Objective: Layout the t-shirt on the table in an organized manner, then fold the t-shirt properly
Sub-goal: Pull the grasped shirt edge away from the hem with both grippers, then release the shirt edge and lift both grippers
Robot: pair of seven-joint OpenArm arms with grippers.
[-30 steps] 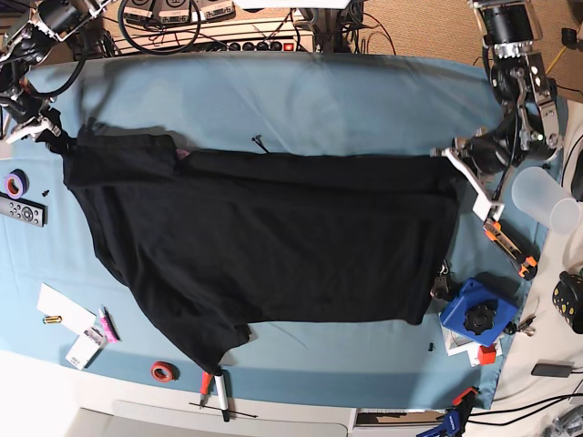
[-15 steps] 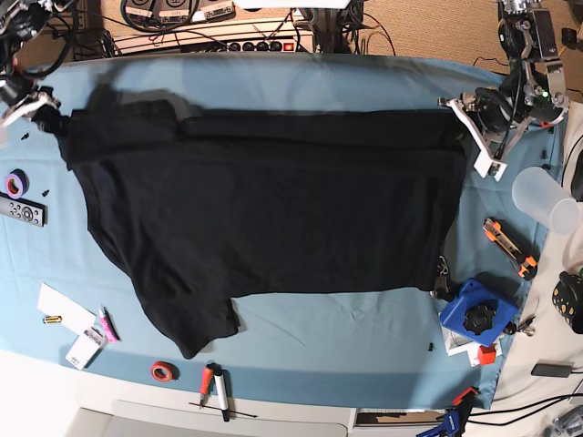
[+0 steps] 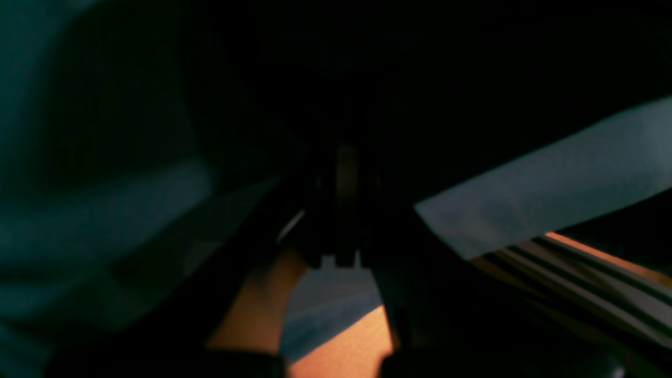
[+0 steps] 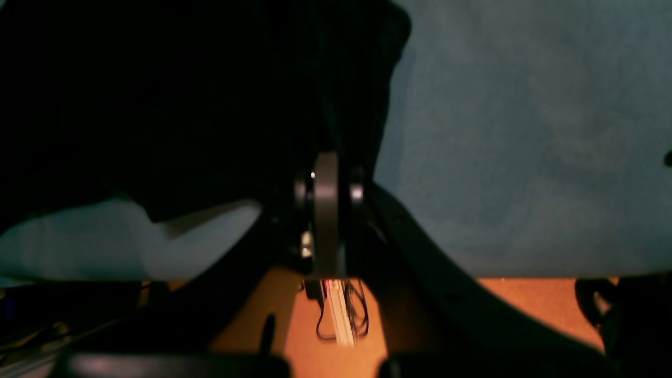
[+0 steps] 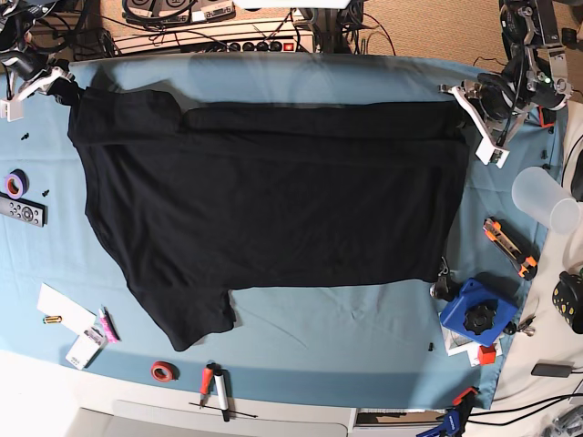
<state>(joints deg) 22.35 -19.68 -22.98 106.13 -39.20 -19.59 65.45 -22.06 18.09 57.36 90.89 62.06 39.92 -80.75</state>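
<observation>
Left wrist view: very dark and blurred; black cloth of the t-shirt (image 3: 367,79) fills the top, w/ the left gripper (image 3: 338,210) at centre, its jaws closed together and seemingly nipping fabric, though the pinch itself is too dim to confirm here. A pale strip of the surface (image 3: 551,184) shows on the right. Right wrist view: right gripper (image 4: 328,210) has jaws closed tight on a bunched edge of black cloth rising straight above it; bare light blue cover lies to the right, floor below. Base view: the t-shirt (image 5: 273,209) lies spread across the surface (image 5: 319,355), long axis running side to side, a folded band along the far edge, one sleeve trailing toward the near-left corner. The right gripper (image 5: 55,86) holds the far-left corner, the left gripper (image 5: 469,105) the far-right corner, so the cloth stretches between them and hangs toward the near edge from both. Neither arm is nearer; each owns its end. Judgement: still laying out; next move prob. needs both arms working together, keeping the far edge taut and parallel to the table's back edge. Clutter around it: tape roll (image 5: 15,183), blue tool (image 5: 474,311), clear cup (image 5: 537,193).
</observation>
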